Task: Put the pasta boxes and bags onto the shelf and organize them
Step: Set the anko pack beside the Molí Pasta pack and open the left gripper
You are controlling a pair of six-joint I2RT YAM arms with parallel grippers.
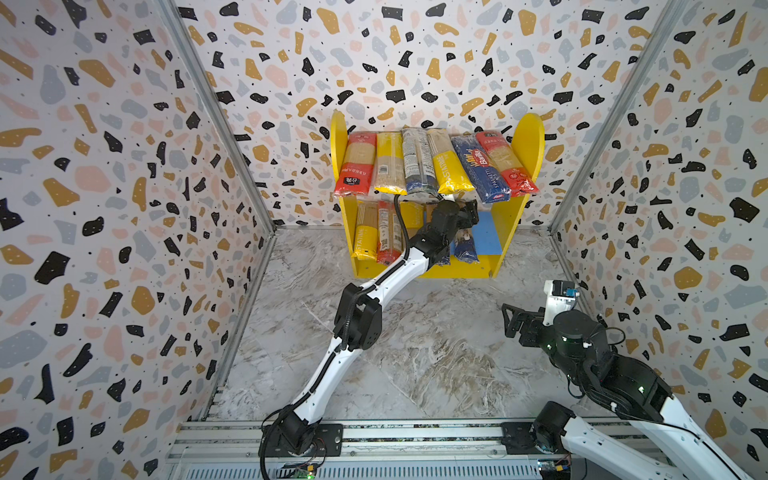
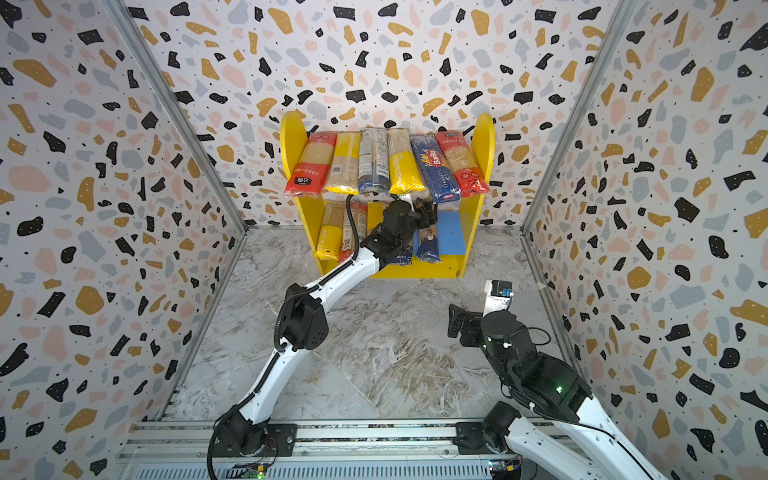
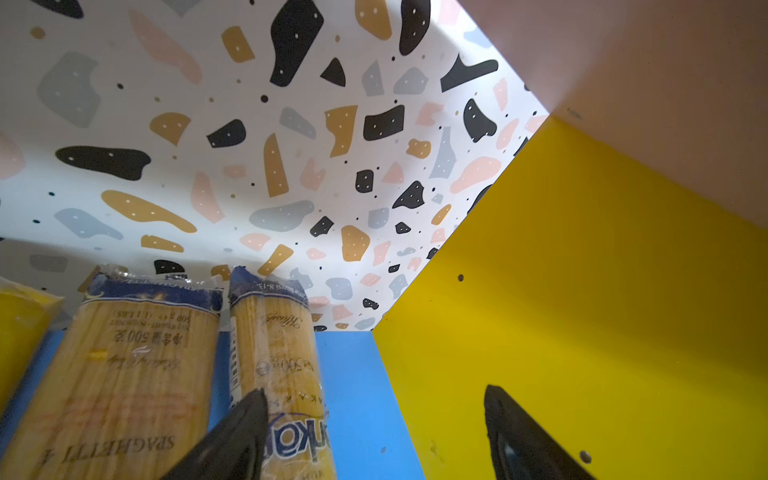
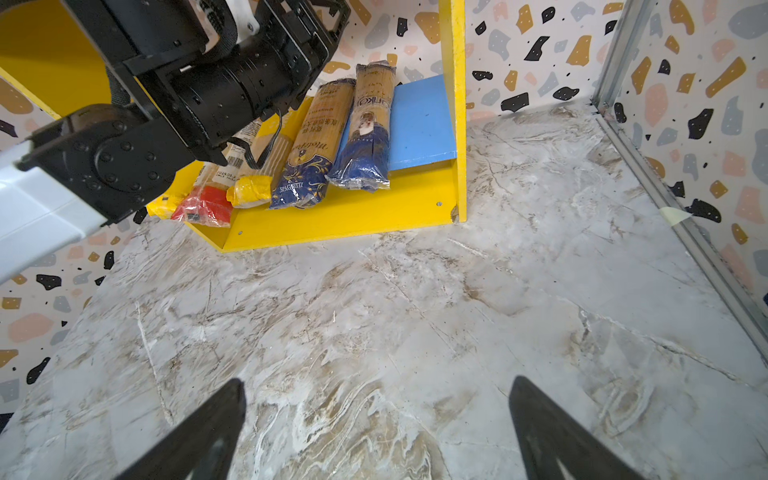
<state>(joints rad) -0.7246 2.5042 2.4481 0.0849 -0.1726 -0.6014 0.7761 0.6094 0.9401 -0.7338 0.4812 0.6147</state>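
The shelf [image 1: 528, 143] stands against the back wall, at the middle of the marble table [image 1: 415, 353].

Upper tier, left to right in both top views, six packets lie side by side with their near ends overhanging the front edge:
- left red packet [image 1: 355, 164]
- clear-windowed yellow packet [image 1: 390, 164]
- grey-blue packet [image 1: 415, 162]
- upper PASTATIME packet [image 1: 448, 166]
- Barilla packet [image 1: 478, 170], slanted
- right red packet [image 1: 505, 164], near the yellow side panel

Lower tier, on the blue board [image 4: 419, 120]:
- The lower PASTATIME packet [image 1: 365, 232] comes first, then the lower red packet [image 1: 386, 239].
- The left arm hides the middle of this tier in the top views.
- The right wrist view shows a yellow-ended packet [image 4: 251, 189], a blue-gold packet [image 4: 309, 158] and a portrait packet [image 4: 368, 133], close together.
- Blue board shows between the portrait packet and the right side panel.

The left gripper [image 3: 374, 432] is inside the lower tier, beneath the pink board [image 3: 665, 83]. Its jaws are spread, with nothing between them. One finger [image 3: 237, 432] overlaps the portrait packet's edge, and contact cannot be confirmed. The other finger is in front of the yellow panel.

The right gripper [image 4: 374, 428] hangs above the table, well apart from the shelf. Its jaws are spread wide and hold nothing.
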